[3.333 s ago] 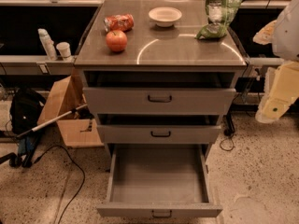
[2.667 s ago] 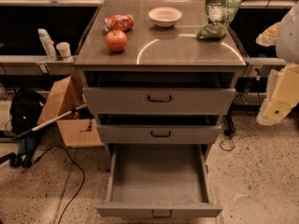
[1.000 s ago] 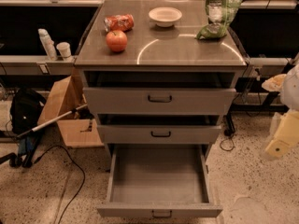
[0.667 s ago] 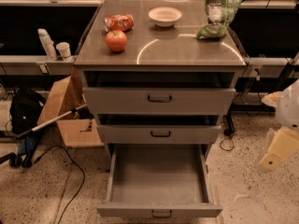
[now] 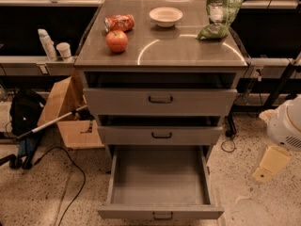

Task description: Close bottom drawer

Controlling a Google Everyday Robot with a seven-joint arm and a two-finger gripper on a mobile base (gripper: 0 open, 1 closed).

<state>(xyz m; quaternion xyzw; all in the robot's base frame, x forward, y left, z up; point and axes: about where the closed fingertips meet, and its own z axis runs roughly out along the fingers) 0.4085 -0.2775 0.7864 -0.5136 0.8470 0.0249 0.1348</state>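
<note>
The bottom drawer (image 5: 160,213) of the grey metal cabinet (image 5: 160,55) is pulled far out, its deep grey tray empty and its small black loop handle at the front edge. The middle drawer (image 5: 160,134) and top drawer (image 5: 160,100) each stand slightly out. My arm is at the right edge, a white rounded part over a cream gripper (image 5: 268,165), low beside the cabinet, right of the open drawer and apart from it.
On the cabinet top are an apple (image 5: 116,40), a red can (image 5: 119,21), a white bowl (image 5: 165,16) and a green chip bag (image 5: 218,13). A cardboard box (image 5: 68,112), a black bag (image 5: 26,114) and cables lie on the floor at left.
My arm has come down along the right edge, from level with the cabinet top to level with the lower drawers. The drawers have not moved.
</note>
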